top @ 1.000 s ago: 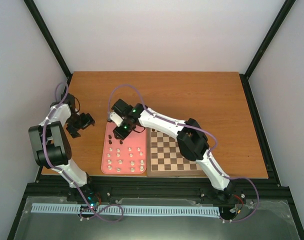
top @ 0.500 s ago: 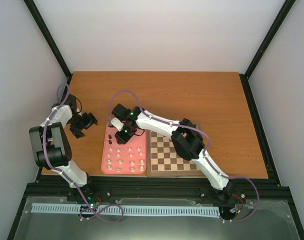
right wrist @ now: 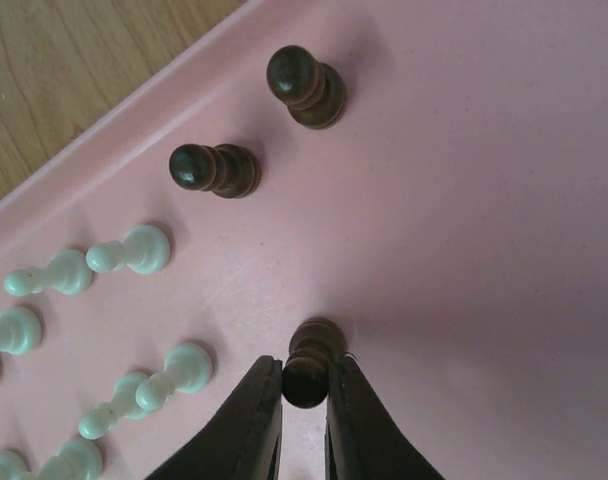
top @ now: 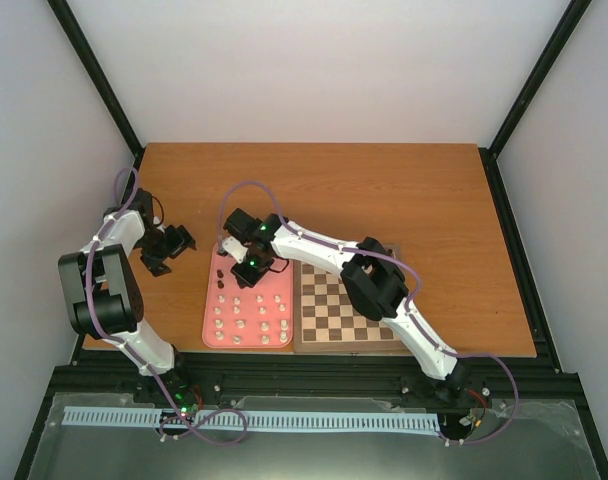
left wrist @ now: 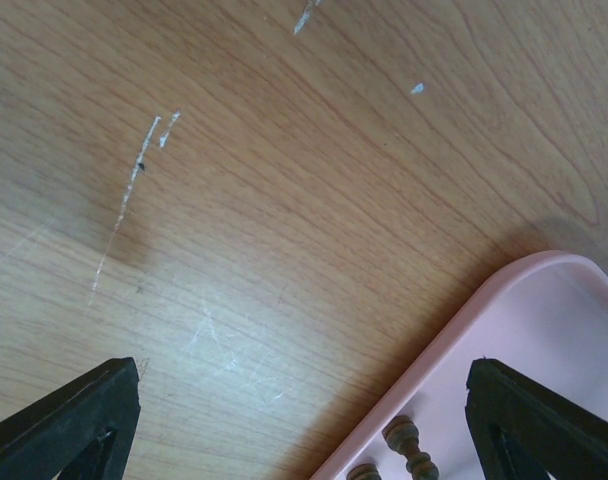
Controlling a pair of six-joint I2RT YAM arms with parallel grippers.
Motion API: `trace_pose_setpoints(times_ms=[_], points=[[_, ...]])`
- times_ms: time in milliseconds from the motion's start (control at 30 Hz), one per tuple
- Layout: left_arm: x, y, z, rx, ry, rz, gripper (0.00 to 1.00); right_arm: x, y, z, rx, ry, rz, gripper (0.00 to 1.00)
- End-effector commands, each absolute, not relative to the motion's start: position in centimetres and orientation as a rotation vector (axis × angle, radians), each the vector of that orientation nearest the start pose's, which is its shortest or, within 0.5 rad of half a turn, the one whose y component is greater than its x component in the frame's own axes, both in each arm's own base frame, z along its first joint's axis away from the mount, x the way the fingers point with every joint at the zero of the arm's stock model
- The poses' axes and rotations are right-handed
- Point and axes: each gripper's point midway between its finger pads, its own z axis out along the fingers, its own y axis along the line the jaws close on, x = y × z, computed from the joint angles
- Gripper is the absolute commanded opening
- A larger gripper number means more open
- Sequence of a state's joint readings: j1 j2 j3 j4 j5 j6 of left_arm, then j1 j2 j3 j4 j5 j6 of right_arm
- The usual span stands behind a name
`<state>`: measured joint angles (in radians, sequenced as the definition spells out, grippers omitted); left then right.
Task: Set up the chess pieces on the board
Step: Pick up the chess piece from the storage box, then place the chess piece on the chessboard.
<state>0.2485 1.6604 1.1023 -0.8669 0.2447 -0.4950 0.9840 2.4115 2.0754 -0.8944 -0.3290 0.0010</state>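
Right gripper (right wrist: 304, 390) low over the pink tray (right wrist: 464, 200), the two fingers almost closed and pressed on both sides of the head of one dark brown piece (right wrist: 314, 345). Foot of this piece on the tray floor or just above it; not possible to tell which. Two other dark brown pieces (right wrist: 302, 85) upright farther up in the wrist view, near the tray rim and well apart from the fingers. Left of them, several cream-white pieces (right wrist: 129, 252) in rows, also on the tray.

From the top camera: right gripper (top: 246, 268) over the far part of the tray, its arm passing above the board (top: 349, 310). Board just beside the tray, on its right side. Both flat on the wooden tabletop (top: 384, 190), close to the near edge. Cream-white pieces visible there as small dots in the near half of the tray.

Left gripper (top: 169, 245) to the left of the tray, over bare wood and apart from all the pieces. In its own wrist view, wide open, with nothing between the fingers (left wrist: 74, 425). Below it only scratched wood, one rounded corner of the tray, and the tops of two brown pieces at the lower border of the view.
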Motion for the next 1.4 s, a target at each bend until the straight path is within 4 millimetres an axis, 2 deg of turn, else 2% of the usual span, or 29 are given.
trace_pose_setpoints(times_ms=[0, 100, 267, 433, 633, 767, 900, 1033, 1100, 1200, 1367], points=[[32.4, 3.5, 6.6, -1.063, 2.776, -0.429, 1.00, 25.6, 49.3, 4.3, -1.465, 2.522, 0.660, 0.07], [32.4, 3.4, 6.6, -1.062, 2.774, -0.433, 1.00, 25.8, 49.2, 4.8, -1.463, 2.508, 0.648, 0.03], [32.5, 3.4, 6.7, -1.059, 2.771, -0.437, 1.00, 26.4, 48.9, 6.4, -1.454, 2.466, 0.606, 0.03], [32.8, 3.3, 7.0, -1.054, 2.762, -0.450, 1.00, 28.6, 47.3, 9.9, -1.356, 2.421, 0.492, 0.03], [32.7, 3.3, 7.2, -1.048, 2.756, -0.450, 1.00, 31.4, 43.9, 15.8, -1.128, 2.403, 0.440, 0.03], [32.9, 3.2, 7.4, -1.048, 2.753, -0.463, 1.00, 31.5, 39.9, 17.5, -1.009, 2.439, 0.365, 0.03], [33.1, 3.1, 7.5, -1.042, 2.751, -0.475, 1.00, 30.7, 34.7, 16.7, -0.891, 2.523, 0.285, 0.03], [32.9, 3.1, 7.4, -1.042, 2.755, -0.470, 1.00, 30.0, 29.2, 14.3, -0.746, 2.629, 0.262, 0.03], [32.8, 3.1, 7.4, -1.041, 2.752, -0.469, 1.00, 30.0, 27.2, 13.8, -0.694, 2.660, 0.257, 0.03], [32.7, 3.2, 7.3, -1.040, 2.754, -0.464, 1.00, 29.8, 25.6, 13.1, -0.696, 2.677, 0.213, 0.03], [32.8, 3.1, 7.1, -1.042, 2.758, -0.469, 1.00, 29.2, 25.1, 10.6, -0.703, 2.730, 0.208, 0.03]])
